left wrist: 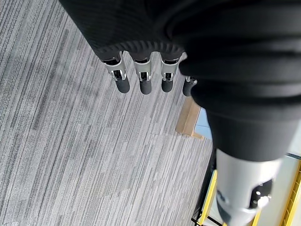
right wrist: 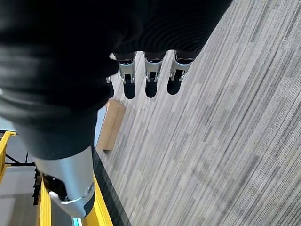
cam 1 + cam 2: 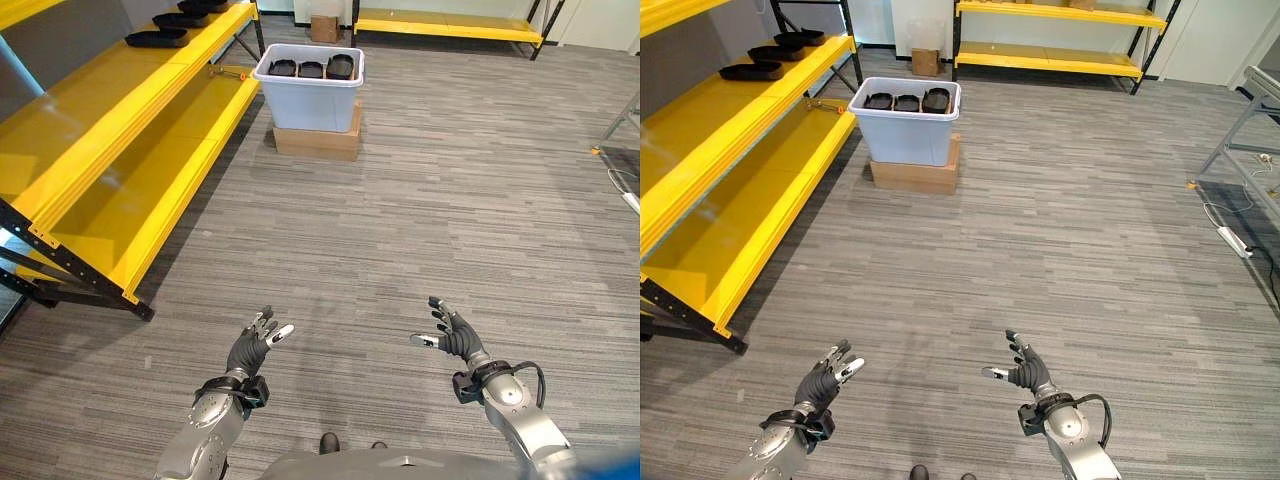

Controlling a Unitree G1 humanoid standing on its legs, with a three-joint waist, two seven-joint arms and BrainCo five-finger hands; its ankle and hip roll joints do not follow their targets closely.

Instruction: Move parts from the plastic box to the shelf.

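A pale plastic box (image 3: 309,92) stands far ahead on a flat cardboard box (image 3: 317,143), with three black parts (image 3: 311,69) lying in it. Several more black parts (image 3: 157,38) rest on the middle level of the yellow shelf (image 3: 120,110) at the left. My left hand (image 3: 252,347) and right hand (image 3: 452,335) hover high over the grey floor, well short of the box. Both are open with fingers straight and hold nothing. The left hand's fingers (image 1: 143,77) and the right hand's fingers (image 2: 151,80) show bare floor past them.
Another yellow shelf (image 3: 1050,32) runs along the far wall, with a small cardboard box (image 3: 926,62) beside it. A grey metal rack (image 3: 1252,140) stands at the right edge. Striped grey floor (image 3: 430,200) lies open between me and the plastic box.
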